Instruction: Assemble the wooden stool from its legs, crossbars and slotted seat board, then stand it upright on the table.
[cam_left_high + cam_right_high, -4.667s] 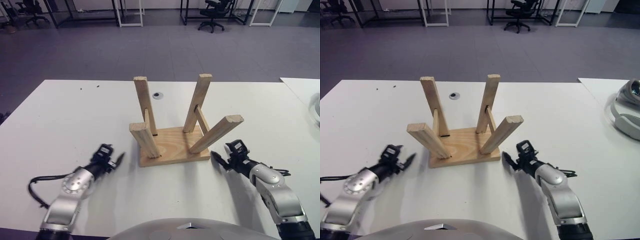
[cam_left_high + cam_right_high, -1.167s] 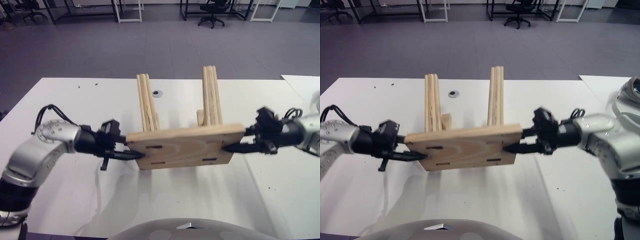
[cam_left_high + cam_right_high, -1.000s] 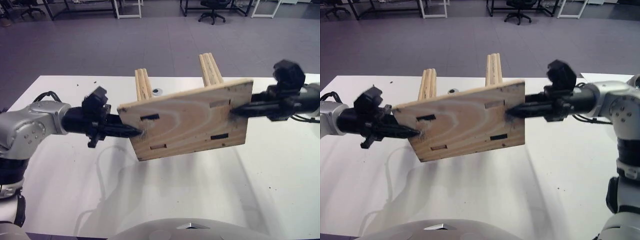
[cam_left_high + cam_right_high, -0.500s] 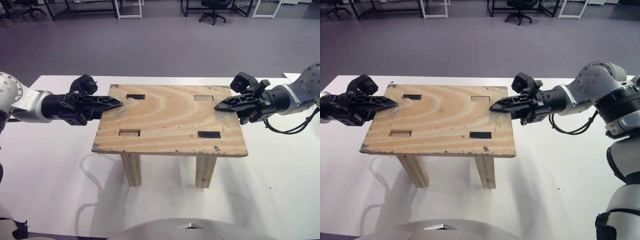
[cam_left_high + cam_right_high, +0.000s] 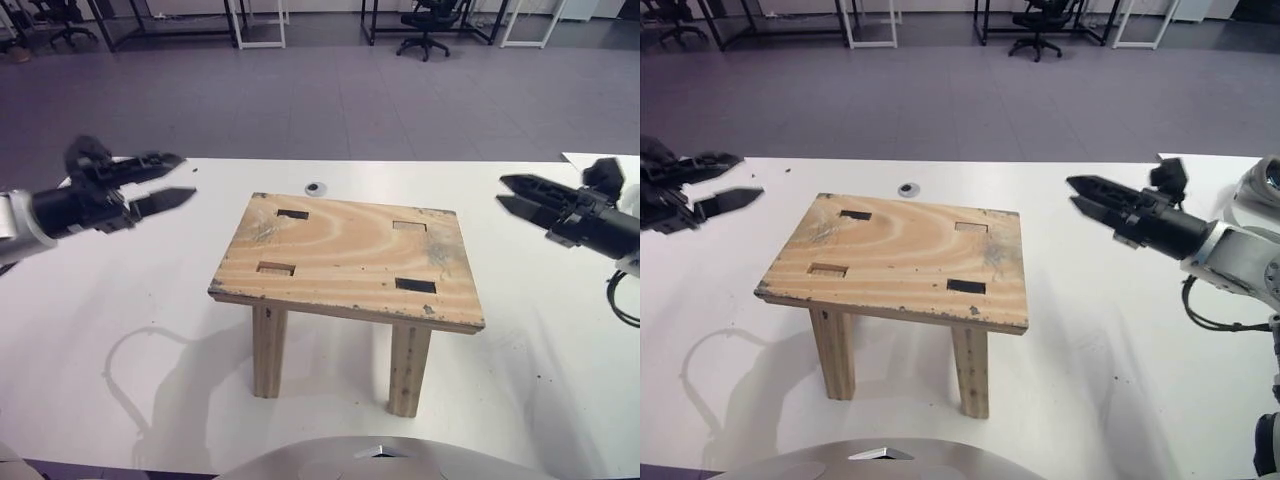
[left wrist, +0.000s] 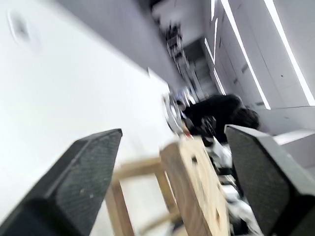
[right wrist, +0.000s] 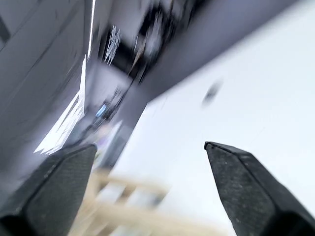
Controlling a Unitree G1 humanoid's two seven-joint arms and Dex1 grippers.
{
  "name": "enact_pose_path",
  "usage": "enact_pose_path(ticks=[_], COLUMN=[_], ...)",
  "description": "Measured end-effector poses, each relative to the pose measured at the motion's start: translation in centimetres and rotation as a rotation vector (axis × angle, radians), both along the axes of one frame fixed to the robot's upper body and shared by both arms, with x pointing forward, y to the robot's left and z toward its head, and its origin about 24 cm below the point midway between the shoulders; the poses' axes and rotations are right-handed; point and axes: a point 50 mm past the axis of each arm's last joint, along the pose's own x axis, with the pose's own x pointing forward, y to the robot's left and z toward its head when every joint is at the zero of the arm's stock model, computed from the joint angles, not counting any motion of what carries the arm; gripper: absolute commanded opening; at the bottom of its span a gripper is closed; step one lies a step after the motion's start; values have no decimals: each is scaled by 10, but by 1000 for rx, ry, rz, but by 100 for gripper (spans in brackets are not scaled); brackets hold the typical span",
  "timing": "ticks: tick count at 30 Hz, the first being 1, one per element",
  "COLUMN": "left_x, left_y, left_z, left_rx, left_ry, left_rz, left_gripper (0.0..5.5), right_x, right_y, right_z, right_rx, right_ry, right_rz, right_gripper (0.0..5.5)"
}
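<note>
The wooden stool [image 5: 345, 260] stands upright on the white table [image 5: 120, 300], its slotted seat board on top and two front legs [image 5: 267, 352] visible below. My left gripper [image 5: 178, 178] hovers open to the stool's left, well apart from the seat. My right gripper [image 5: 508, 193] hovers open to the stool's right, also clear of it. In the left wrist view the stool [image 6: 189, 182] appears beyond my open fingers [image 6: 83, 172]. The right wrist view looks past its open fingers [image 7: 246, 187] at the blurred stool [image 7: 133, 206].
A small round disc [image 5: 317, 188] lies on the table behind the stool. A white headset [image 5: 1255, 215] sits at the far right. Office chairs and desk frames stand on the floor beyond the table.
Both grippers have let go of the seat board, opened and drawn outward, away from the stool. The stool, earlier turned over from lying on its seat, now stands on its legs.
</note>
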Motion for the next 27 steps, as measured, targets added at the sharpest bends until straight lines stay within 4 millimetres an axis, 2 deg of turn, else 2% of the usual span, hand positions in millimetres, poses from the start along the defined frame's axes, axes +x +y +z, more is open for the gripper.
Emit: enact_pose_path(ticks=[1,2,3,6,8,9,10,12,15,17,21,24,27], left_x=[1,2,1,-17,-26,-27,-27,-26,-23,-17,-8,-4,3], left_y=[6,10,11,0,-12,-19,-28,-33,-36,-36,-30,-17,-5], left_z=[-4,-21,-48,-120,-144,-150,-154,-156,-159,-155,-157,-158,-154], left_rx=[81,217,371,627,762,803,835,866,887,893,932,944,930], left_ry=[-66,-124,-157,-201,-269,-300,-336,-369,-376,-404,-418,-394,-383], left_rz=[84,186,283,508,671,704,728,754,761,753,738,765,803], left_gripper=[383,383,383,383,383,383,383,383,383,383,383,383,383], right_x=[3,8,14,27,37,41,48,60,67,66,69,75,76], right_y=[-3,-5,-3,11,21,25,29,26,22,25,34,49,62], right_z=[-6,-20,-37,-82,-109,-117,-121,-114,-111,-120,-124,-119,-123], right_rx=[-62,-156,-253,-455,-601,-638,-673,-696,-718,-718,-720,-730,-750], right_ry=[-53,-91,-117,-156,-171,-178,-196,-237,-266,-254,-286,-347,-364], right_rz=[-88,-198,-284,-400,-451,-456,-465,-497,-526,-526,-548,-539,-525], right_gripper=[409,409,409,409,409,409,409,409,409,409,409,409,409])
